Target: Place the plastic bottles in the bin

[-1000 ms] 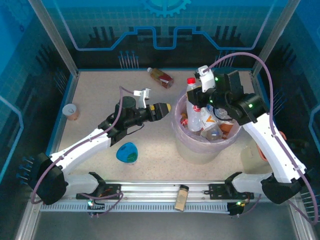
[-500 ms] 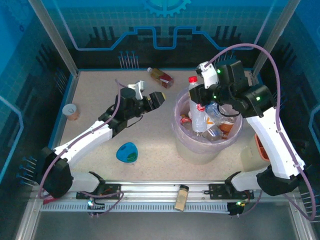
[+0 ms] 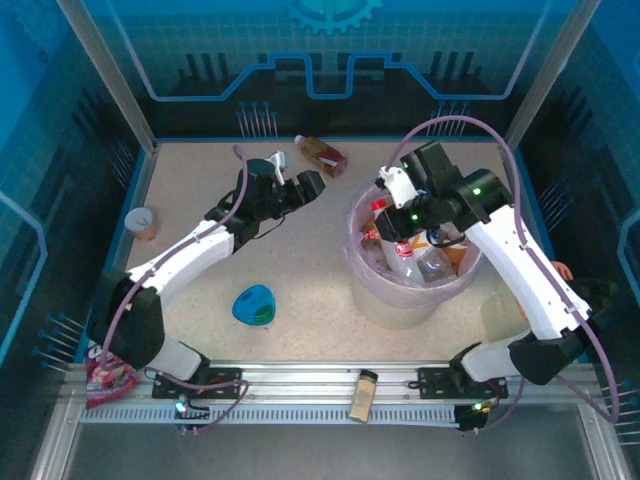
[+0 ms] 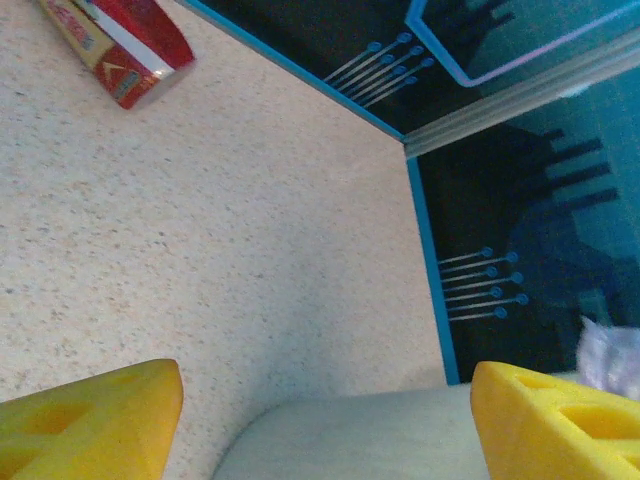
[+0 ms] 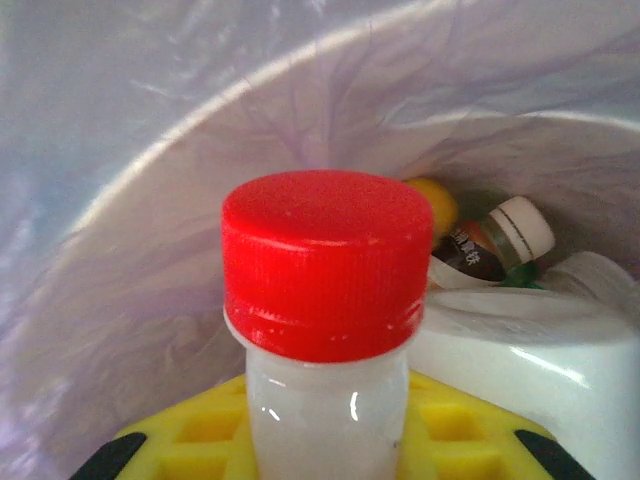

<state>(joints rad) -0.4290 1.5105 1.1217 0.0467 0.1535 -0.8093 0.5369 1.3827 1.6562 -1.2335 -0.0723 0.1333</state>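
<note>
My right gripper (image 3: 394, 220) is down inside the bin (image 3: 352, 262), shut on the neck of a white plastic bottle (image 5: 325, 410) with a red cap (image 5: 322, 262). Its yellow fingers (image 5: 470, 430) flank that neck. Several other bottles (image 3: 432, 262) lie in the bin, one of them white-capped (image 5: 520, 230). One more bottle (image 3: 322, 153), red-labelled, lies on the table by the back wall and appears at the top left (image 4: 120, 40) of the left wrist view. My left gripper (image 3: 306, 187) hovers just short of it, open, with nothing between its yellow fingers (image 4: 90, 420).
A blue teardrop dish (image 3: 254, 305) lies at the front middle of the table. A tan paper cup (image 3: 143, 222) stands at the left edge. A small jar (image 3: 364, 395) lies on the front rail. The blue-trimmed back wall (image 4: 470, 200) is close ahead of the left gripper.
The left arm has reached farther back toward the bottle by the wall. The right gripper has lowered the red-capped bottle into the bin.
</note>
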